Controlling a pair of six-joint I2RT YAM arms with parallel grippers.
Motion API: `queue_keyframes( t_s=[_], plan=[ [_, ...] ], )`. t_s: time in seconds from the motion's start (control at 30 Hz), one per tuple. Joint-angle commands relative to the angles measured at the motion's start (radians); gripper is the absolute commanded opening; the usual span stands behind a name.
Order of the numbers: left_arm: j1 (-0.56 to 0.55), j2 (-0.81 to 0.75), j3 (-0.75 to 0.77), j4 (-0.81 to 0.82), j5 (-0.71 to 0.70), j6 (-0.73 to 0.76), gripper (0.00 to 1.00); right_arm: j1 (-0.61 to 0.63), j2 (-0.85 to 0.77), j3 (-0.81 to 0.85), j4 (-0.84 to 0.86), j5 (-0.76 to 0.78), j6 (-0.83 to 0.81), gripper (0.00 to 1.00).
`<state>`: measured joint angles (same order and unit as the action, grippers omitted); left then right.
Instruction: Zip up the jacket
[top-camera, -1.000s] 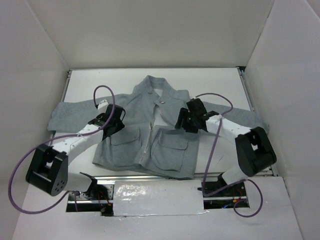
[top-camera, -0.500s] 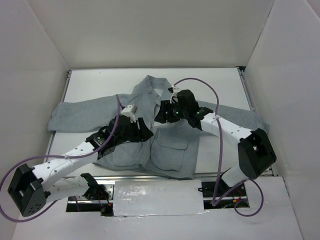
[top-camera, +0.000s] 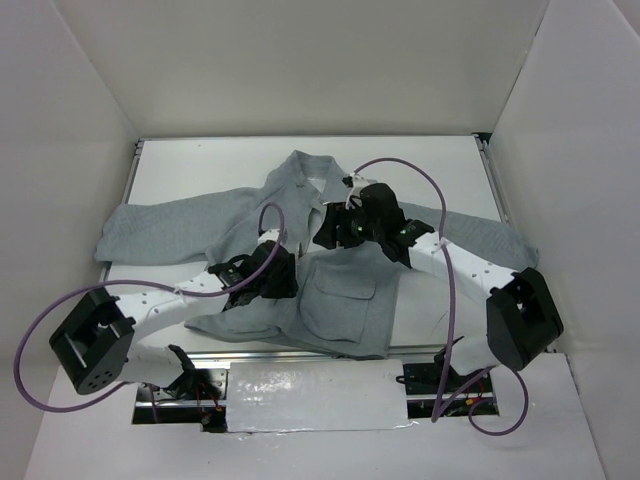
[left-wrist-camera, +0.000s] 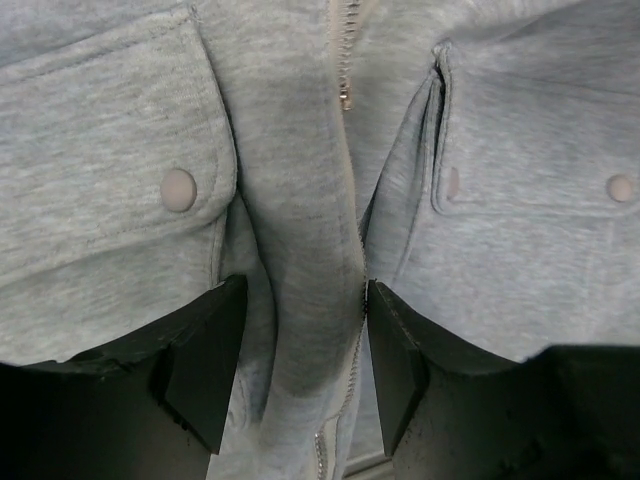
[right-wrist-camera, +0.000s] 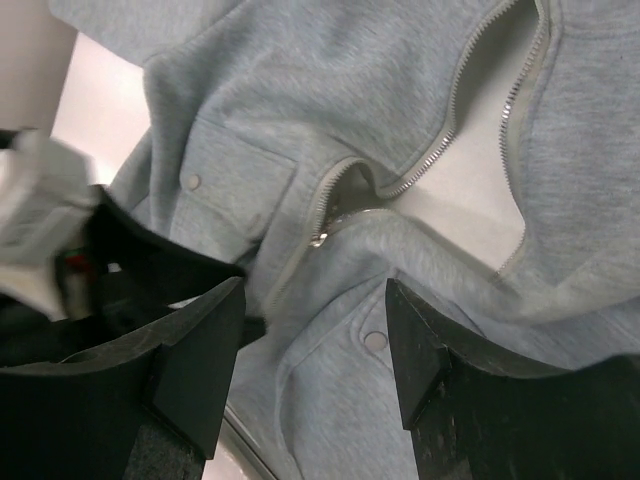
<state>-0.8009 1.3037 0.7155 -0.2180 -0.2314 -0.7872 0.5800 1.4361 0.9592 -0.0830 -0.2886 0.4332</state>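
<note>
The light-grey fleece jacket lies face up on the table, collar at the back, its front open above the pockets. My left gripper is low over the lower centre. In the left wrist view it is open and straddles a raised fold of the front edge with the zipper teeth; the metal pull lies just ahead. My right gripper hovers over the centre, below the collar. In the right wrist view it is open and empty above a flap pocket, and the pull sits where the two zipper rows meet.
White walls close in the table at the back and both sides. Both sleeves spread out to left and right. Purple cables loop off both arms. My left arm shows at the left of the right wrist view.
My left gripper has swung from the jacket's left pocket to the lower centre front. My right gripper has moved left from the right chest to the centre below the collar.
</note>
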Motion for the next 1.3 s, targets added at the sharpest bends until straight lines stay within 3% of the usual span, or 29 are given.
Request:
queue_keyframes(
  t_s=[0.0, 0.23, 0.27, 0.3, 0.33, 0.37, 0.5, 0.63, 0.73, 0.97, 1.27],
  plan=[
    [0.005, 0.061, 0.024, 0.071, -0.011, 0.035, 0.63, 0.003, -0.063, -0.004, 0.066, -0.027, -0.002, 0.65],
    [0.009, 0.156, 0.055, 0.178, -0.017, 0.097, 0.66, 0.001, -0.051, -0.007, 0.08, -0.041, -0.008, 0.66],
    [0.011, 0.169, 0.061, 0.178, -0.026, 0.1, 0.54, 0.0, -0.043, -0.005, 0.08, -0.046, -0.01, 0.66],
    [0.023, 0.181, 0.068, 0.181, -0.023, 0.106, 0.28, 0.0, -0.037, -0.004, 0.08, -0.049, -0.008, 0.66],
    [0.031, 0.195, 0.07, 0.177, -0.014, 0.103, 0.09, 0.0, -0.031, -0.005, 0.08, -0.05, -0.005, 0.66],
    [0.04, 0.193, 0.056, 0.169, -0.017, 0.095, 0.0, 0.001, -0.022, -0.005, 0.08, -0.053, -0.005, 0.66],
    [0.051, 0.07, -0.075, 0.224, -0.005, 0.04, 0.0, 0.0, -0.005, -0.023, 0.149, -0.176, -0.036, 0.67],
    [0.092, -0.234, -0.321, 0.423, 0.125, -0.015, 0.0, -0.002, 0.107, 0.002, 0.2, -0.376, -0.083, 0.67],
    [0.143, -0.357, -0.438, 0.413, 0.161, -0.079, 0.0, 0.001, 0.191, 0.035, 0.215, -0.481, -0.125, 0.66],
    [0.186, -0.348, -0.45, 0.342, 0.162, -0.08, 0.0, 0.012, 0.296, 0.091, 0.229, -0.53, -0.217, 0.64],
    [0.2, -0.294, -0.539, 0.577, 0.346, -0.064, 0.0, 0.04, 0.429, 0.217, 0.172, -0.583, -0.284, 0.61]
  ],
)
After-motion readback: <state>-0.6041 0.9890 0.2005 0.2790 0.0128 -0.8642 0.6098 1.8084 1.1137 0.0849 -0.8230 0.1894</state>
